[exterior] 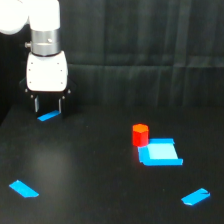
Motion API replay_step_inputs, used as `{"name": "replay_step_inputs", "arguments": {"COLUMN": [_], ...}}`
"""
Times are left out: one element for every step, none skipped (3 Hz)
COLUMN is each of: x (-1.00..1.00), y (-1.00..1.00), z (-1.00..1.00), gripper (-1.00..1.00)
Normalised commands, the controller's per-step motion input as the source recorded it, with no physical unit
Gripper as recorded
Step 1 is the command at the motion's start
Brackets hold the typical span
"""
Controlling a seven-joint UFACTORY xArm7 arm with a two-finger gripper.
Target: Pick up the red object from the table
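The red object (140, 135) stands upright on the table (90, 170), its long axis vertical, so that its top faces up and slightly toward the camera. It is a short, chunky piece, a little taller than it is wide, with bright red sides and a lighter, orange-tinted top face; whether it is a round cylinder or a faceted block cannot be told at this sharpness. It sits right of centre in the exterior view, at the far left corner of a blue square (159, 152), touching or just overlapping that corner; the two outlines meet, but I cannot tell whether the object rests on the square or just beside it. The square lies flat, its near edge showing a thin darker blue side. The gripper (48, 105) hangs well apart from the object, at the exterior view's upper left, pointing straight down from the white arm (46, 70). Its two thin dark fingers (36, 104) are spread with a clear gap between them and nothing held. Just below the fingertips lies a small blue strip (48, 116). Another strip (23, 188) lies at the near left, and a third (195, 196) at the near right, each angled on the black surface.
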Motion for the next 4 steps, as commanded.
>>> {"name": "replay_step_inputs", "arguments": {"x": [0.35, 0.33, 0.56, 0.75], "y": [0.24, 0.05, -0.15, -0.22], "z": [-0.36, -0.38, -0.07, -0.13], "gripper": [0.96, 0.93, 1.0, 1.0]}}
